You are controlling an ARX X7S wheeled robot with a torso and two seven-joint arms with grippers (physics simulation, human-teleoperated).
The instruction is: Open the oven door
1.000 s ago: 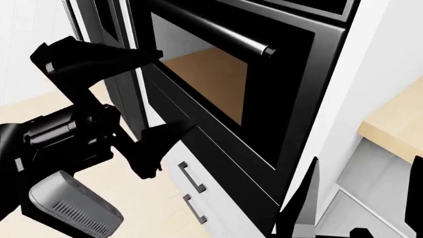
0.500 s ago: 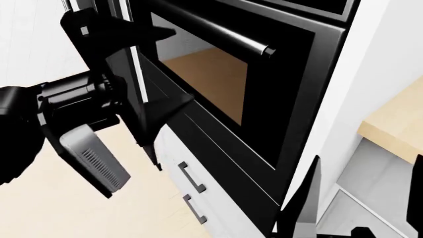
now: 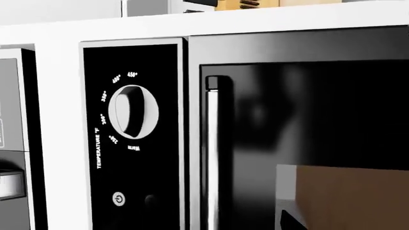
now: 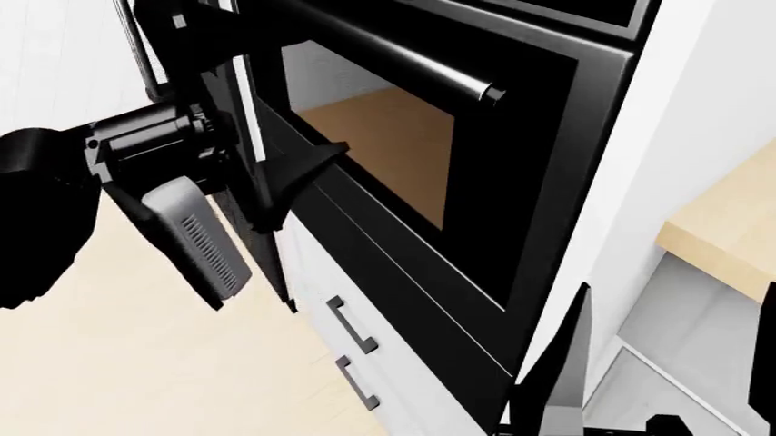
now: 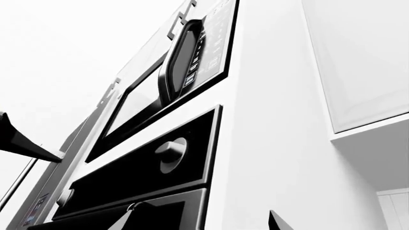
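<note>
White cabinets frame the appliances; two drawers with dark handles sit below. Pale wood floor lies left, a wooden surface right.

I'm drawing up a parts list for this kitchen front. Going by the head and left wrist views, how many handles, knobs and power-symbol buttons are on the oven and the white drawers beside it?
Bar handle on the oven door: 1
Temperature knob: 1
Power-symbol button: 1
Drawer pulls: 2, one and another
Total: 5
</note>
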